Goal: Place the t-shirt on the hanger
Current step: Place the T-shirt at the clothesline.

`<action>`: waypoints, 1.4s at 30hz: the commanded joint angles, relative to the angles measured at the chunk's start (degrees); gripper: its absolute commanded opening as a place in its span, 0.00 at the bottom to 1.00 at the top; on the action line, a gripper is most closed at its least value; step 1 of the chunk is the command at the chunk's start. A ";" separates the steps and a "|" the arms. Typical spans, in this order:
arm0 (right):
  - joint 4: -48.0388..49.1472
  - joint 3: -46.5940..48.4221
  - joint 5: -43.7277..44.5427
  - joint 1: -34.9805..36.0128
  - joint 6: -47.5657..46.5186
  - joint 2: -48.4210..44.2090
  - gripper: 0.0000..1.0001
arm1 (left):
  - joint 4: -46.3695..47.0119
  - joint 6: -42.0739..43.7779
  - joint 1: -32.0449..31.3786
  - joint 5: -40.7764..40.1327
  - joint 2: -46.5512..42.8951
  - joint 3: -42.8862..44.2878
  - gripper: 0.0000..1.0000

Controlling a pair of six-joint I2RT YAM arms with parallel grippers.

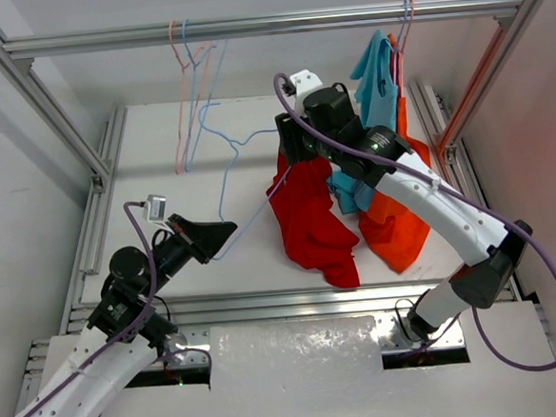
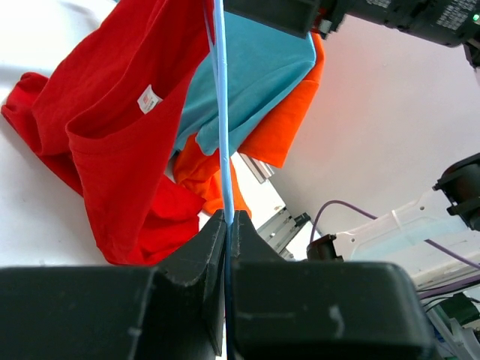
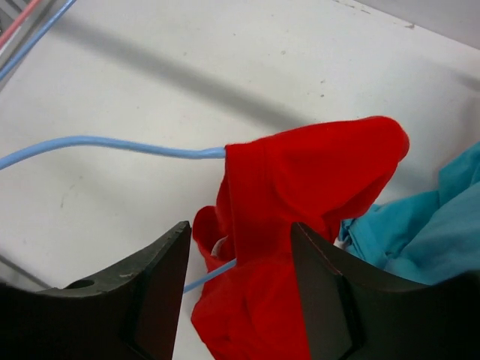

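Plain bright red t-shirt [image 3: 300, 195] at my black right claw [image 3: 240, 232], with a small white label [image 2: 148, 98] inside its collar. The thin hanger [image 2: 222, 112] running out of my black left claw [image 2: 227, 217] is light blue. Just beyond the right claw hang a plain teal-blue shirt [image 1: 373, 68] and a plain orange shirt [image 1: 399, 229]. The table [image 1: 159, 150] under both claws is white.
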 commanded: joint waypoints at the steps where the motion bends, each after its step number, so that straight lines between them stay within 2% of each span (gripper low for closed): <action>1: 0.73 3.47 2.96 -0.17 -1.06 2.71 0.55 | 5.13 0.52 0.08 0.57 -1.15 2.57 0.00; 5: 0.90 2.69 5.07 -0.17 -1.77 3.68 0.54 | 5.03 0.52 0.08 0.83 -0.97 3.10 0.00; 7: 1.60 2.25 6.12 -0.17 -2.38 4.20 0.51 | 5.21 0.43 0.08 1.27 -0.71 3.45 0.00; 10: 2.13 2.16 7.36 -0.16 -3.17 4.73 0.32 | 5.21 0.35 0.08 1.71 -0.79 3.89 0.00; 11: 2.48 2.25 7.44 -0.17 -3.52 4.82 0.23 | 4.95 0.43 0.08 1.63 -0.80 4.06 0.00; 12: 2.75 2.16 7.01 -0.17 -3.88 4.74 0.06 | 4.77 0.78 0.08 1.45 -0.97 4.06 0.00; 13: 3.53 2.07 6.48 -0.17 -4.14 4.56 0.00 | 4.60 0.96 0.08 1.36 -0.97 4.06 0.00; 18: 6.00 0.76 -1.06 -0.08 -4.58 2.72 0.00 | 6.35 3.16 0.08 2.50 0.87 3.71 0.00; 21: 7.76 1.62 -10.72 -0.16 -4.14 1.83 0.00 | 9.42 3.25 0.08 3.73 3.07 3.80 0.00; 24: 7.24 6.62 -20.92 -0.17 -3.71 2.45 0.00 | 10.13 4.47 0.08 4.00 5.61 6.08 0.00; 25: 6.28 10.64 -27.21 -0.08 -3.79 2.88 0.00 | 9.61 4.91 0.08 4.26 6.58 7.83 0.00; 27: 3.21 17.32 -33.74 -0.08 -3.97 4.81 0.00 | 6.81 7.02 0.08 3.65 7.11 10.12 0.00; 28: 2.32 19.10 -40.13 -0.08 -4.23 5.26 0.00 | 5.66 8.42 0.08 2.08 7.03 12.30 0.00; 29: 1.53 19.99 -42.80 -0.08 -4.41 5.52 0.00 | 4.69 9.04 0.08 1.20 6.77 13.20 0.00; 32: 4.75 13.01 -49.57 -0.08 -5.28 1.42 0.00 | 1.70 10.63 0.08 -1.01 5.36 15.05 0.00; 37: 6.09 8.14 -48.36 -0.17 -4.76 -1.33 0.00 | -0.94 11.25 0.08 -2.42 3.78 14.79 0.00; 42: 9.24 8.92 -62.57 -0.08 -2.56 -1.41 0.00 | -0.59 11.77 0.08 -0.93 3.24 13.29 0.00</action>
